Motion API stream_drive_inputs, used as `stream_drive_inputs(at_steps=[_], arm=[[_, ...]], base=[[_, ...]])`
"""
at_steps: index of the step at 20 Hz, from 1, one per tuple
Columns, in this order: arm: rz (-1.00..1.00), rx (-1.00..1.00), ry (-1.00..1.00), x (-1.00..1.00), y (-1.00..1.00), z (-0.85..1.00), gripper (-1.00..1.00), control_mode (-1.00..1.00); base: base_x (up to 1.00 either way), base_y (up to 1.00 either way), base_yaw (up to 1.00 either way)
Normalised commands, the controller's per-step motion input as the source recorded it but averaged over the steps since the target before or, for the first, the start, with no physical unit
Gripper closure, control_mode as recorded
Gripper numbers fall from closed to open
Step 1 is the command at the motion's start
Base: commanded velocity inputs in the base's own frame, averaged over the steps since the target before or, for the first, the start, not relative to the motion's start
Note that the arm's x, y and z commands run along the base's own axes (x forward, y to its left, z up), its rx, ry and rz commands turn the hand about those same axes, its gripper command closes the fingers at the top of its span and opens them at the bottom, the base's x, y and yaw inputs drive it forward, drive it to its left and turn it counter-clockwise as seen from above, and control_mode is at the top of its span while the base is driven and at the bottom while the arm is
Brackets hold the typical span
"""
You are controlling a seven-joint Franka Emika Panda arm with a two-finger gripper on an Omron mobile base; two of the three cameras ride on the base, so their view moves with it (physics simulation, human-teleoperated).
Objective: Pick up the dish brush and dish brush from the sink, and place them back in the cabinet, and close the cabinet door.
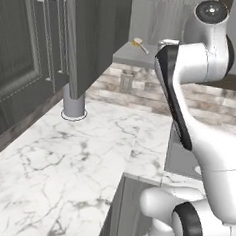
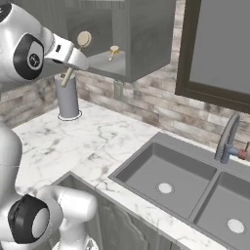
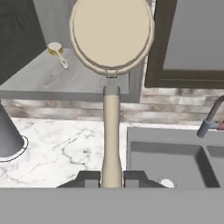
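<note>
The pincer is closed on the thin wooden handle of one dish brush, its two dark fingertips pressed against the lower end of the handle from either side. In the hand view the handle rises straight up from between the tips and ends in the round cream head, which stands well beyond the pincer and in front of the open cabinet. In the right base view the same brush is held up in the air above the marble worktop, its head just in front of the cabinet's front edge and its handle slanting down past the white hand.

The second dish brush lies on the flat grey shelf inside the cabinet, toward the shelf's back, apart from the held one; the left base view shows it on the shelf too.

A grey cylinder stands on the worktop near the wall, below the cabinet. The dark double-basin sink sits in the worktop to the right, its steel tap at the back edge under the dark-framed window.
</note>
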Motion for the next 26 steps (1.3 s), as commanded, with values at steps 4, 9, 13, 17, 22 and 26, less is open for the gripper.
stream_drive_inputs(at_steps=[4,9,13,17,22,26], arm=[[0.03,-0.04,-0.2,0.13,0.0,0.0,1.0,-1.0],[0.0,-0.01,-0.09,0.25,0.0,0.03,1.0,-1.0],[0.0,0.0,0.0,0.38,0.0,0.1,1.0,-1.0],[0.0,0.0,0.0,0.46,0.0,0.07,1.0,-1.0],[0.0,0.0,0.0,0.46,0.0,0.17,1.0,-1.0],[0.0,0.0,0.0,0.43,0.0,0.2,1.0,-1.0]], base=[[0.0,0.0,0.0],[0.0,0.0,0.0],[0.0,0.0,0.0],[0.0,0.0,0.0],[0.0,0.0,0.0],[0.0,0.0,0.0]])
